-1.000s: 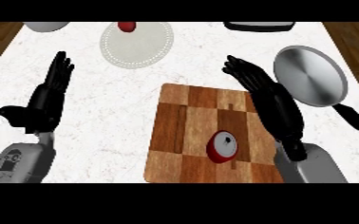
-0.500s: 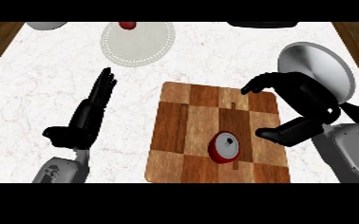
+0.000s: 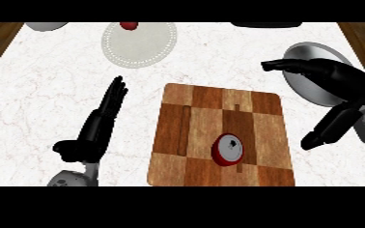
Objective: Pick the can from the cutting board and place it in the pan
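A red can with a silver top stands upright on the wooden cutting board, toward its near right part. The grey pan lies on the counter just right of the board, partly hidden by my right hand. That hand hovers over the pan and the counter right of the board, fingers and thumb spread apart, holding nothing, well right of the can. My left hand shows left of the board, fingers straight and pointing away, empty.
A white plate with a small red item at its far rim sits at the back. A grey dish lies at the back left and a dark object at the back right.
My right hand has swung further right, off the board and over the pan. The left hand has moved closer to the board's left edge. The can has not moved.
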Controlling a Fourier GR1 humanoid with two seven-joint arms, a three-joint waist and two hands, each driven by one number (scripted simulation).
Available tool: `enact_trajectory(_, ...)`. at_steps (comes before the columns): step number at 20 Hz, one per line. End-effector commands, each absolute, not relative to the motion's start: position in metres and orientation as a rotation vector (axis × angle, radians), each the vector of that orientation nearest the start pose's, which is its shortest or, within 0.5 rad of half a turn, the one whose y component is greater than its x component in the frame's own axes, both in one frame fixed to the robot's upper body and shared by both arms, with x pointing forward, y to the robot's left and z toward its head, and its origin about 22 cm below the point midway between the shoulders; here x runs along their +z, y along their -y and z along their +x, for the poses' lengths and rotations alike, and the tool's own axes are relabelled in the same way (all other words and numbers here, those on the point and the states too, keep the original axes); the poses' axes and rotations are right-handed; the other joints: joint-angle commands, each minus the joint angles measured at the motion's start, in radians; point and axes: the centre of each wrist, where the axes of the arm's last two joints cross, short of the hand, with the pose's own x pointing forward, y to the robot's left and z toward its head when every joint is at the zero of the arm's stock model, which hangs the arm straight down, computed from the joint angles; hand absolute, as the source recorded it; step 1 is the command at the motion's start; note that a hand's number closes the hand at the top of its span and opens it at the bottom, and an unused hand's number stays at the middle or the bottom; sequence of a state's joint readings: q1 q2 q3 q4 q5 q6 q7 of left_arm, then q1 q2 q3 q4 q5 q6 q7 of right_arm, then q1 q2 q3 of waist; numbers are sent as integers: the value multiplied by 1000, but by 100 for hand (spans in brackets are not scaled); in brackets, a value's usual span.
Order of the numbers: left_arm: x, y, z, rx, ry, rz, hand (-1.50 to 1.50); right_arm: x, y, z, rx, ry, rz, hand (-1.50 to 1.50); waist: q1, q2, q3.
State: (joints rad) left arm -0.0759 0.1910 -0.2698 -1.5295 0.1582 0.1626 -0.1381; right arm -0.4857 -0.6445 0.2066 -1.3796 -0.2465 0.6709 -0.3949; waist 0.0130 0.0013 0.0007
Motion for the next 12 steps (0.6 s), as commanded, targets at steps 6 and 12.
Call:
enact_trajectory(6,-4,-211,244,-140,1684,-79,0,180,243,348,1523,1676,383,-150,-1,0,-2)
enact_trajectory(12,5,-205,255,-135,1710,-50,0,170,194,335,1862,1499,231,-150,2,2,-1)
